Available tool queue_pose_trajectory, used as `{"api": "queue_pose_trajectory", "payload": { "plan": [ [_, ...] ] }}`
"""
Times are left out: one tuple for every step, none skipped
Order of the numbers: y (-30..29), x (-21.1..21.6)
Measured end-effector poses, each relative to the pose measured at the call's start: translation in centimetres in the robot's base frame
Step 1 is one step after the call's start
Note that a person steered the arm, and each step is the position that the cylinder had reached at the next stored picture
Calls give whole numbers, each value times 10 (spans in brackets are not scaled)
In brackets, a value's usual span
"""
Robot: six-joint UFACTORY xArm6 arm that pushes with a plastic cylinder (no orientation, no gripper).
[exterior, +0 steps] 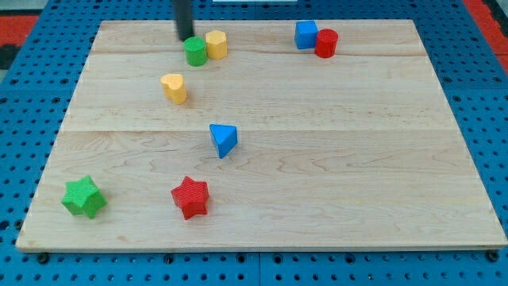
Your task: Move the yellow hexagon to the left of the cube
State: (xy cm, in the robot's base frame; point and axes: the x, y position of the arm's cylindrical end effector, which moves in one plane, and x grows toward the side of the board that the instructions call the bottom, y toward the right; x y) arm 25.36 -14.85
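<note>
- Though partly cut off by the view's top edge, plainly visible as a dark upright rod, with my tip [186, 38] down on the desk [357, 159] near its top-left corner.
- Sits just above and slightly left of the green cylinder [196, 52]; touching it or a hair apart, cannot tell which.
- State of the jaws: cannot tell, with only the plain rod on show.
- Yellow hexagon [216, 44] upright, pressed against the green cylinder's right side, a little nearer the view's top than the cylinder.
- Apart from my tip, with the green cylinder lying partly between the two.
- Blue cube [306, 35] well to the view's right of the yellow hexagon, close to the desk's top edge, with bare wood between the two.
- Red cylinder [326, 43] touching the blue cube's right side, slightly lower in the view.
- Yellow heart [175, 87] below and a bit left of the green cylinder, clearly apart from it.
- Blue triangle [224, 140] near the desk's middle, lying alone, lower and to the right of the yellow heart.
- Red star [190, 197] toward the view's bottom, below and left of the blue triangle.
- Green star [84, 197] near the bottom-left corner, well apart from the red star.
- Blue pegboard [32, 95] all around the desk.
</note>
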Motion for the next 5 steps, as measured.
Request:
{"api": "queue_pose_trajectory", "payload": {
  "plan": [
    [30,17],
    [44,17],
    [36,-6],
    [68,-10],
    [82,-2]
  ]
}}
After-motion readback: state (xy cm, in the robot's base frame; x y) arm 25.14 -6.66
